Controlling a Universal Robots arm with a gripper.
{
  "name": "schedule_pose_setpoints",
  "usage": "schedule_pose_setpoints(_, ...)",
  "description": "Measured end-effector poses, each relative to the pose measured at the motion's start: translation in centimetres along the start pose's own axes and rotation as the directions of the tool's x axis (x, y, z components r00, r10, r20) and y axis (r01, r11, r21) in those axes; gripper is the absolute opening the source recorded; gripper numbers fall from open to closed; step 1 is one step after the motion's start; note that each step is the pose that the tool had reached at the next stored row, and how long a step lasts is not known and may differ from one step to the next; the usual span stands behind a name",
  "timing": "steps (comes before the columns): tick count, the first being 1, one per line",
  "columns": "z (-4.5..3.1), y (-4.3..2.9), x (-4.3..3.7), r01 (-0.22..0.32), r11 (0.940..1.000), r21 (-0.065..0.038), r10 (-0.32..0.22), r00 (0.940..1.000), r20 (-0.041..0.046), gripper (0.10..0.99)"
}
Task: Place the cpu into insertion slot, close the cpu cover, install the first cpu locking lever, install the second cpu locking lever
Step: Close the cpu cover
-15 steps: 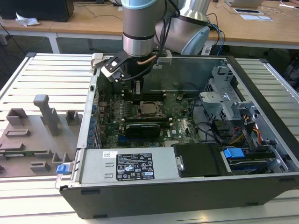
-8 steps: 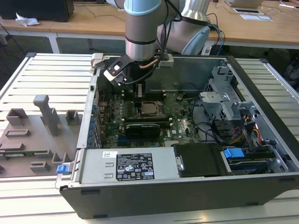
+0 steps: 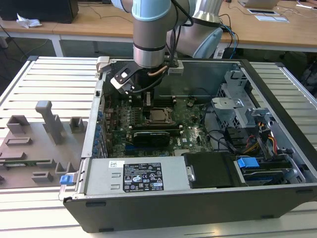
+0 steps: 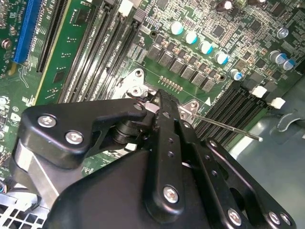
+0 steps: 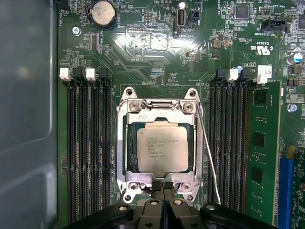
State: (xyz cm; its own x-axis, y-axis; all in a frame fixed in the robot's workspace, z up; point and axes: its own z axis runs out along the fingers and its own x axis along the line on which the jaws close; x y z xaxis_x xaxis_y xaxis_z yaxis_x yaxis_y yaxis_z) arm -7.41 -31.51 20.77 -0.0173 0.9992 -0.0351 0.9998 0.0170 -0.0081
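- On the slatted bench (image 3: 49, 74): one open computer case (image 3: 198, 203), with the robot arm (image 3: 148, 39) reaching down into it.
- Green motherboard (image 5: 157, 47): lies flat in the case.
- End effector (image 5: 162, 187): fingers drawn together, tips at the edge of the socket. They pinch nothing.
- Insertion slot (image 5: 120, 157): occupied. Step one judged done.
- Cpu cover (image 5: 157, 114): silvery frame lying down around the chip. Step two judged done or all but done.
- Cpu (image 5: 162, 149): seated square in the slot, metal top showing through the cover's window.
- Locking lever (image 5: 208, 160): thin wire rod angling away from the socket's side, judged unlatched. The other lever's state cannot be told. Both lever steps judged outstanding.
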Motion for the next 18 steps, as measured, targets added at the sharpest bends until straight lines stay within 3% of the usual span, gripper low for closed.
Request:
schedule_pose_setpoints(4, 0.02, 0.14, 0.00, 0.000, 1.0000, 0.000, 0.000, 1.0000, 0.0000, 0.106)
schedule_pose_setpoints(8, 0.03, 0.85, -0.01, 0.001, 1.0000, 0.000, -0.001, 1.0000, -0.0002, 0.106)
schedule_pose_setpoints(14, 0.09, 2.67, -0.05, 0.001, 1.0000, 0.001, -0.001, 1.0000, 0.0003, 0.106)
schedule_pose_setpoints(18, -1.44, 2.65, -0.10, 0.001, 1.0000, 0.000, -0.001, 1.0000, 0.0000, 0.106)
